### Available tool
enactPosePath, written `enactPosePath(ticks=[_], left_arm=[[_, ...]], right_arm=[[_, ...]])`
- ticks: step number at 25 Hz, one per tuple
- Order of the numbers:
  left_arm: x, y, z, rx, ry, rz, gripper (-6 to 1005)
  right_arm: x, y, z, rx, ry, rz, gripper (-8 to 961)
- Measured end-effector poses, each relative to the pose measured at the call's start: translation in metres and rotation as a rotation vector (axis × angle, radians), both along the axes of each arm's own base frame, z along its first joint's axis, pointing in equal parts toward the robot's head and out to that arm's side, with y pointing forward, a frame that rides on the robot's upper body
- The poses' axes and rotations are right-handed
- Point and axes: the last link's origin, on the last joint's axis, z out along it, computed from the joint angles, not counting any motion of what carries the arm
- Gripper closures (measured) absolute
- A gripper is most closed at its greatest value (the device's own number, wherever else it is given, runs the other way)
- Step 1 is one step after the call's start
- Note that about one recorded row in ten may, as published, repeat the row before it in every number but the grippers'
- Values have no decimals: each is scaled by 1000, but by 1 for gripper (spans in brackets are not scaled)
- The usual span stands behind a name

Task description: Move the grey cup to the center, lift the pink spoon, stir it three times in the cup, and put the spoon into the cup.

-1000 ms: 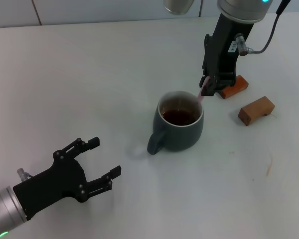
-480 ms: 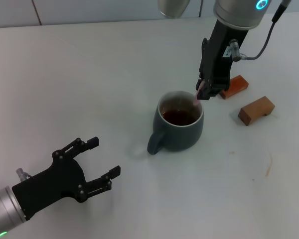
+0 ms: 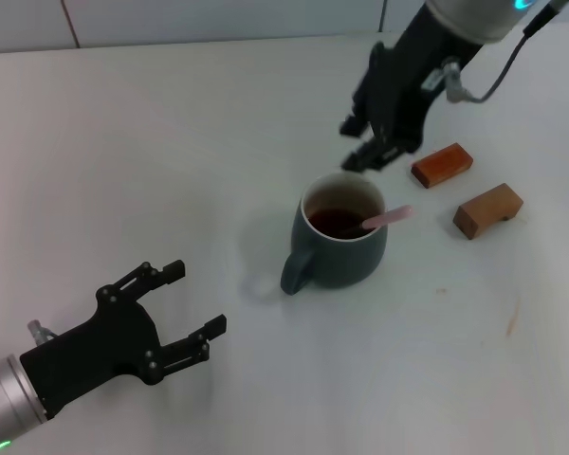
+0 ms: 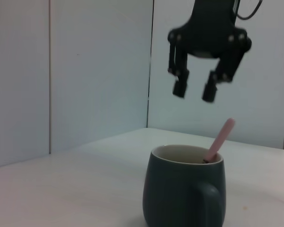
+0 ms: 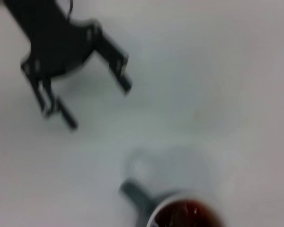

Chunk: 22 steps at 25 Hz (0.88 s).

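Observation:
The grey cup (image 3: 339, 234) stands near the middle of the table with dark liquid in it and its handle toward my left side; it also shows in the left wrist view (image 4: 184, 189) and at the edge of the right wrist view (image 5: 180, 213). The pink spoon (image 3: 384, 218) rests in the cup, its handle leaning over the rim on the right, also seen in the left wrist view (image 4: 219, 140). My right gripper (image 3: 360, 144) is open and empty, raised just behind the cup. My left gripper (image 3: 192, 311) is open and empty at the near left.
Two brown wooden blocks lie right of the cup: one (image 3: 441, 164) farther back, one (image 3: 487, 209) nearer. A wall runs along the table's far edge. The table (image 3: 171, 142) is white.
My right gripper let go of the pink spoon, opened and moved up and back. The spoon now leans in the cup. The left arm has not moved.

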Motion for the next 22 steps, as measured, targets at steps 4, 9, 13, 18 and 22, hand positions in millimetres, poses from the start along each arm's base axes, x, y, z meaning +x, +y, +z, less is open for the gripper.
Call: enactPosePath(ticks=[4,9,13,18,22], left_arm=[[0,0,0,2,-3,1,144],[0,0,1,5,-6,3,144],[0,0,1,7,-8,5,144],[0,0,1,10,-10,9,144],[0,1,2,13,-10,11,144]], right_arm=[[2,-15,23,67,234,73,560],[44,-37,49,130,609,75,562],[97,-56,59,183,951,53,561],[182,-90,50,394,1263,39,562],[226,-112,25,489,1299,-50,562]])
